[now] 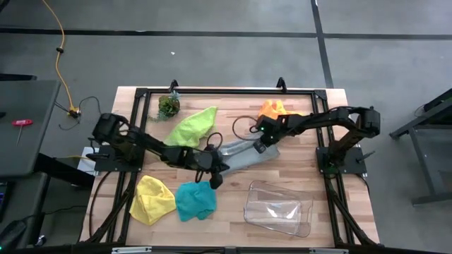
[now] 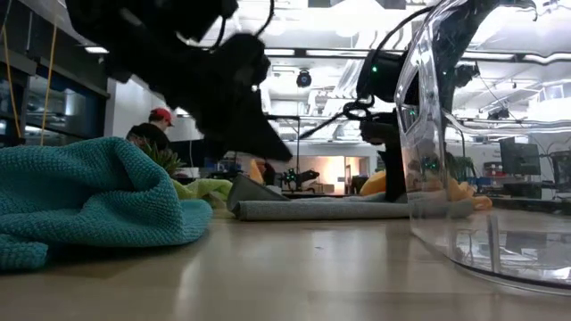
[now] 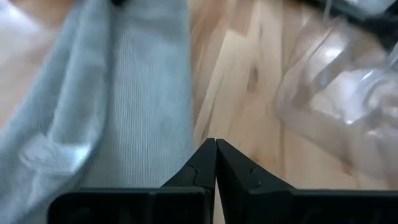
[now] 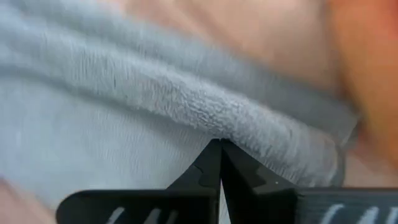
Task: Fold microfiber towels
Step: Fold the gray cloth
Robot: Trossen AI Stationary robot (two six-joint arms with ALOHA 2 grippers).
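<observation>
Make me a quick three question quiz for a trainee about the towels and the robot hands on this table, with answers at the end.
1. True or false: the clear plastic tray has a towel in it.
2. Which towel lies between the left hand and the right hand: A) yellow towel, B) grey towel, C) lime green towel?
3. Fill in: the teal towel lies beside the ____ towel, near the table's front edge.

Key
1. False; it holds no towel.
2. B; the right hand, fingers shut, is at the grey towel's folded edge.
3. Yellow.
</observation>
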